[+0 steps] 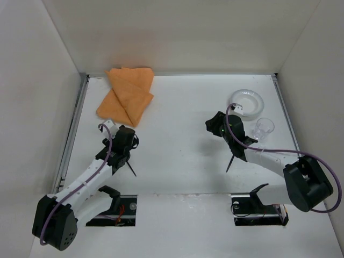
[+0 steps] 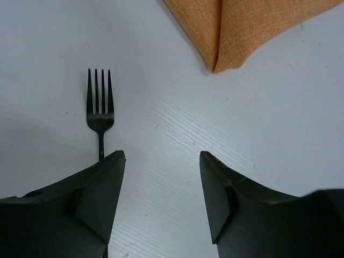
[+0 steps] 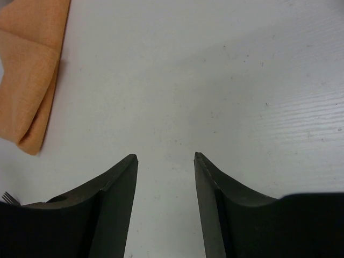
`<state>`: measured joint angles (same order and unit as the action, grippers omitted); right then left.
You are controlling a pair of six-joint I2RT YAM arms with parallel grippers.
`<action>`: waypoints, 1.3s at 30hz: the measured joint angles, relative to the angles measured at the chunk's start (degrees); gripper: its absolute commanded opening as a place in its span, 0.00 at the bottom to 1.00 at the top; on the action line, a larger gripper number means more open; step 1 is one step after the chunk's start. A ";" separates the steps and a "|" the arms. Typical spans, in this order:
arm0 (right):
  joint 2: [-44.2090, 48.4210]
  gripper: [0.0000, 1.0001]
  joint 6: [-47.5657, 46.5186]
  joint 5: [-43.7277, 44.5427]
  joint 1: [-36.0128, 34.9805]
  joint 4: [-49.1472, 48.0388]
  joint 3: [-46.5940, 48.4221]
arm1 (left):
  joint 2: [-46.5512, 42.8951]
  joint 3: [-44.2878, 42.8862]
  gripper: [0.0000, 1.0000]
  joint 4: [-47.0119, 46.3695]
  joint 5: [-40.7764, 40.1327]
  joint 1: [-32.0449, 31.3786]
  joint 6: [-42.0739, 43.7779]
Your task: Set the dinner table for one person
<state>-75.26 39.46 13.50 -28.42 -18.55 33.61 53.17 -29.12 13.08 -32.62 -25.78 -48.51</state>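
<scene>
Left wrist view: left gripper wide, empty, beside fork; centre jaws over its handle before closing. Right gripper likewise wide.

A robotics lab cell: white panels wall in the dinner table, with two arms bolted on.

Left gripper, right gripper: jaws apart
</scene>
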 measured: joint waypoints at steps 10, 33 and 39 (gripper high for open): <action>-0.52 0.48 -0.07 -0.26 0.00 0.02 0.00 | -0.66 0.02 0.58 -5.49 1.05 3.04 -0.46; -2.19 0.27 -1.51 -1.77 -1.22 0.28 1.27 | 40.59 -27.47 0.39 -27.34 9.70 18.67 0.59; -2.54 0.39 -1.75 -1.95 -1.29 0.26 1.29 | 52.61 -35.87 0.28 -28.37 11.17 19.58 3.06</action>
<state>-77.80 37.71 11.55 -29.71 -18.28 34.89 105.78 -64.99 -15.29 -21.45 -6.20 -45.45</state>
